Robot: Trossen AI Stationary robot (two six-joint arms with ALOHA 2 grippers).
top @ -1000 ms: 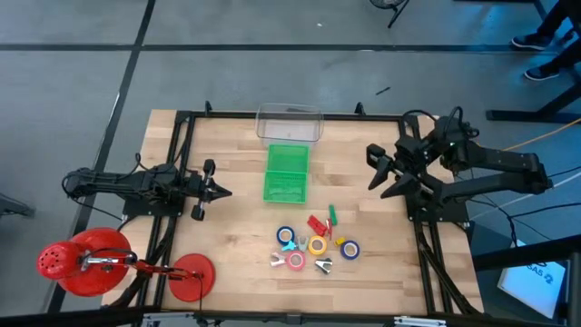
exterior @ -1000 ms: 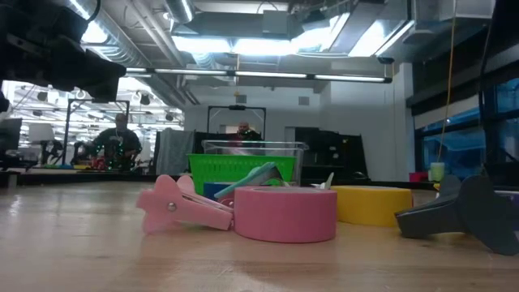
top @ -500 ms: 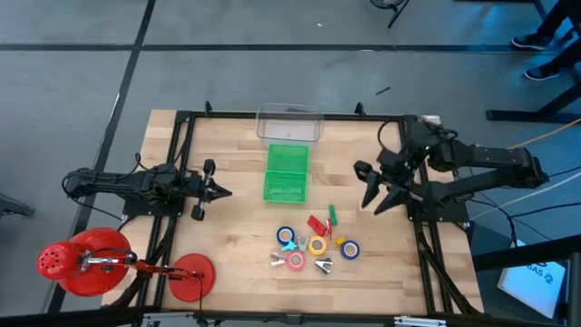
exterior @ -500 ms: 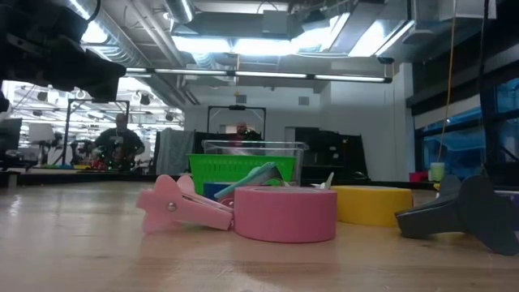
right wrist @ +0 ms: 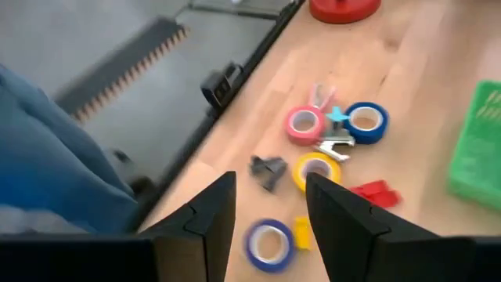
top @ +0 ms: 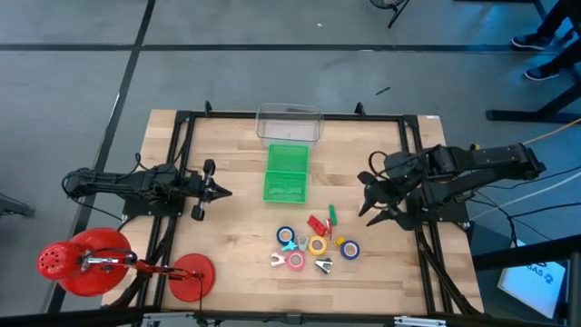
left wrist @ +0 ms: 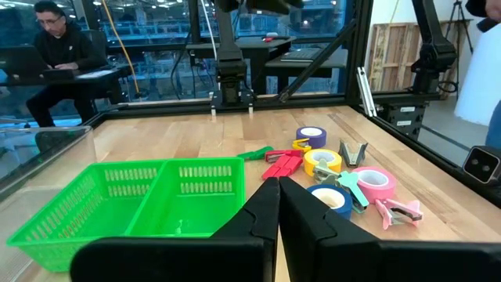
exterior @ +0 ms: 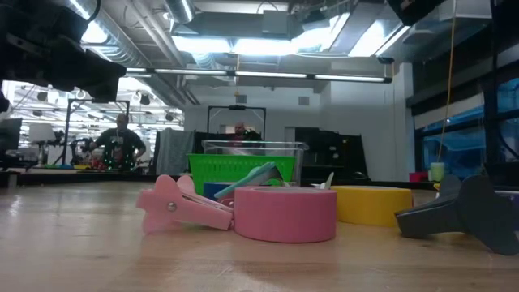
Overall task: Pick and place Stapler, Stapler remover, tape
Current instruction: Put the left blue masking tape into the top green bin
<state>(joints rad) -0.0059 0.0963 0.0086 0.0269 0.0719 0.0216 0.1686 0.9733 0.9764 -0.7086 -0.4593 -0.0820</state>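
Near the table's near edge lies a cluster: a blue tape roll [top: 287, 236], a yellow roll [top: 317, 245], a pink roll [top: 296, 262] and a second blue roll [top: 349, 249]. Beside them are the red stapler [top: 316, 223] and a grey claw-shaped staple remover [top: 323, 265]. All lie flat on the wood. My right gripper [top: 367, 196] hangs open, right of the cluster and above the table; its wrist view looks down on the yellow roll [right wrist: 315, 168] and the stapler [right wrist: 376, 192]. My left gripper [top: 223, 191] waits shut at the table's left, touching nothing.
A green basket [top: 287, 173] sits mid-table with a clear container [top: 290, 123] behind it at the far edge. A pink remover [exterior: 182, 203] lies beside the pink roll [exterior: 284, 212]. A red lamp stands on the table near the near-left corner. Bare wood lies between cluster and right arm.
My right gripper has moved from the table's right side toward the near edge and leftward, closing on the cluster of rolls, and has stayed open. The objects have not moved.
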